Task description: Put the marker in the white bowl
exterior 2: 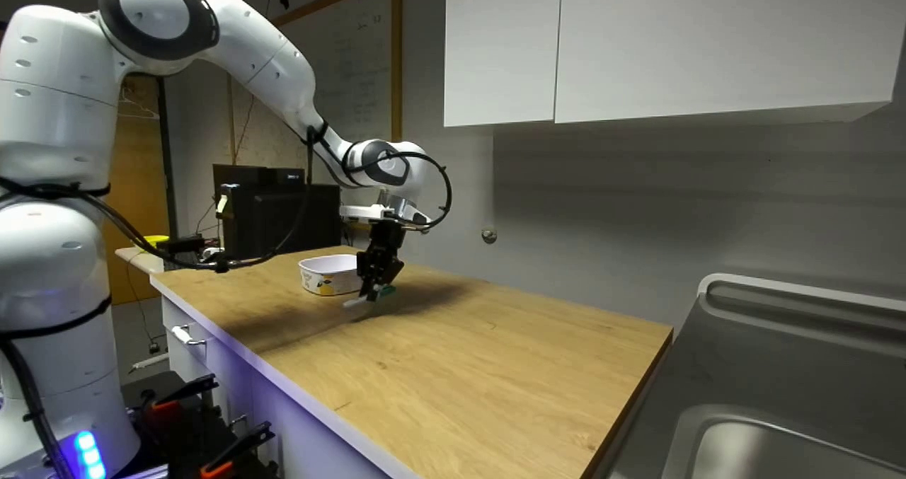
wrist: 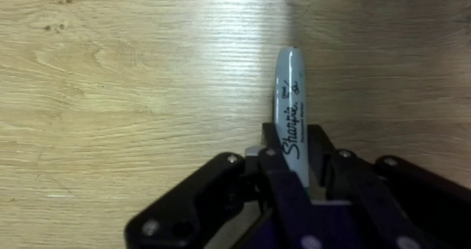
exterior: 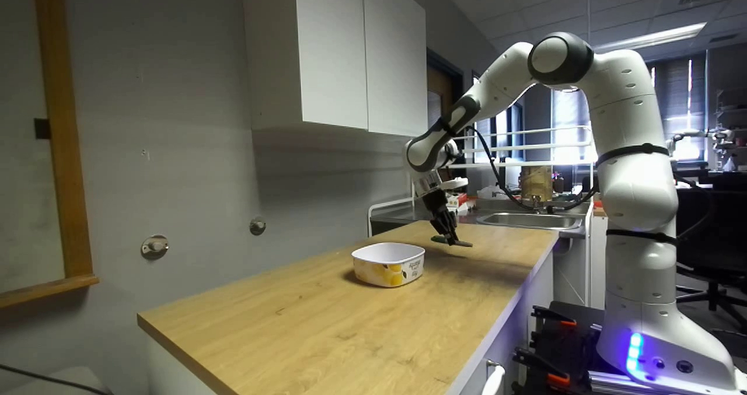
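My gripper (exterior: 450,238) is shut on the marker (exterior: 464,244), a grey Sharpie with a green cap. The gripper (exterior 2: 371,292) and marker (exterior 2: 356,301) also show in an exterior view, a little above the counter. In the wrist view the marker (wrist: 290,91) lies lengthwise between the fingertips (wrist: 293,135), grey end pointing away; its green end is mostly hidden by the gripper. The white bowl (exterior: 388,272), rounded-square with lemon prints, stands upright on the counter near the gripper, apart from it. It also shows in an exterior view (exterior 2: 330,275), partly behind the gripper. It is out of the wrist view.
The wooden counter (exterior: 350,325) lies along a grey wall. White cupboards (exterior 2: 672,40) hang above it. A metal sink (exterior: 528,220) adjoins one end of the counter. A dish rack with white rails (exterior: 525,147) stands behind the sink.
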Robot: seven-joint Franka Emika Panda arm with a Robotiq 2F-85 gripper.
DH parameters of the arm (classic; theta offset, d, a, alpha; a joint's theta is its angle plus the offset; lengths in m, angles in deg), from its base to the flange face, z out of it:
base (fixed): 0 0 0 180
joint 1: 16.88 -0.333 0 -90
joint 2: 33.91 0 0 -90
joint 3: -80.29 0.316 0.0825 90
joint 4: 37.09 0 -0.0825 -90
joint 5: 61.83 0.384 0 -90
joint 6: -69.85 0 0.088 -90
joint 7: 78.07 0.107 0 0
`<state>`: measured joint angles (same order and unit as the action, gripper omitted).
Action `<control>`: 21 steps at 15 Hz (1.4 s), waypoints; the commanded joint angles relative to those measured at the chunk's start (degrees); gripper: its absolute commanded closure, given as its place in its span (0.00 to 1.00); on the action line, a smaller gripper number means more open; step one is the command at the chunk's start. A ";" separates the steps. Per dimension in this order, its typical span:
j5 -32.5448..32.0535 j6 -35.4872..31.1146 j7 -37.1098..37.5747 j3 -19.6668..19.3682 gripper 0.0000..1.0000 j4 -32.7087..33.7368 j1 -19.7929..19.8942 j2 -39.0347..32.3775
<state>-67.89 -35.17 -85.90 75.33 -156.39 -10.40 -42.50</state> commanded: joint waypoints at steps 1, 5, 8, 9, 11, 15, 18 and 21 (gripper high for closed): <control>0.70 1.92 2.66 0.45 0.88 -2.96 -1.12 5.81; 0.83 3.36 4.06 2.10 0.88 -5.79 -3.30 11.47; 0.34 3.83 7.02 4.37 0.88 -6.78 -5.78 14.22; 0.24 3.87 8.37 5.35 0.88 -7.29 -6.71 14.94; 0.04 4.29 10.93 7.21 0.88 -7.13 -8.40 15.25; -0.69 5.25 16.31 10.97 0.88 -5.97 -11.58 13.81; -1.28 6.35 19.46 13.25 0.88 -4.51 -13.49 11.89; -2.06 8.77 22.32 15.16 0.88 -1.09 -15.26 8.89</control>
<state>-68.36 -29.79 -66.92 88.93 -161.88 -24.35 -29.93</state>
